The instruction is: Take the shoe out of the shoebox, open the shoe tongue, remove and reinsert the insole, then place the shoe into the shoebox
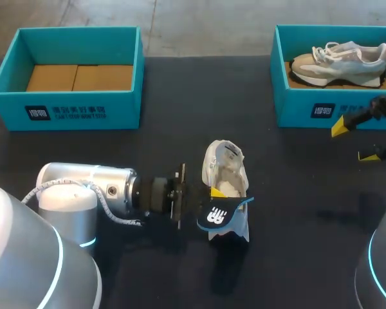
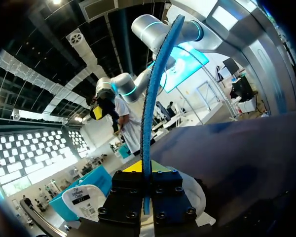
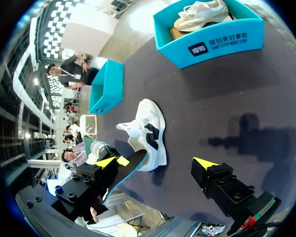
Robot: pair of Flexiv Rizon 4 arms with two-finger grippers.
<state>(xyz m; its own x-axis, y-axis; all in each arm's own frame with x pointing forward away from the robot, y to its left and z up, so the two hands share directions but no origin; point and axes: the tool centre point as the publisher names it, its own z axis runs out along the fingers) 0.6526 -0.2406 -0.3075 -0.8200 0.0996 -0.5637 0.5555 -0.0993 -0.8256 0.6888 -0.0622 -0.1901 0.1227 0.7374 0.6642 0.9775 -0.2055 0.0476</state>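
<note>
The shoe (image 1: pixel 226 168) stands on its sole in the middle of the table (image 1: pixel 180 96), outside both boxes, and the insole (image 1: pixel 220 216) is out of it, pinched flat between the shut fingers of the left gripper (image 1: pixel 210 199) just over the shoe's near end. Putting it back looks like the risky part. Nothing steadies the shoe, so a push from the insole could slide or tip it. The insole is thin and gripped at one end, so it may buckle against the collar instead of sliding in. The tongue (image 1: pixel 222 152) could also flop down and block the opening. The shoe is pale cream and white with a dark side mark (image 3: pixel 151 129), its tongue pulled up and the mouth gaping. The insole is navy with a white logo and a bright blue rim, and in the left wrist view it shows edge-on as a blue strip (image 2: pixel 149 123) rising from the left gripper (image 2: pixel 146 170). The right gripper (image 1: pixel 355 141) hangs wide open at the table's right side, well apart from the shoe and holding nothing. Behind it the right box (image 1: pixel 321 111) holds a second shoe (image 1: pixel 340 62). The left box (image 1: pixel 64 111) shows only cardboard inside.
</note>
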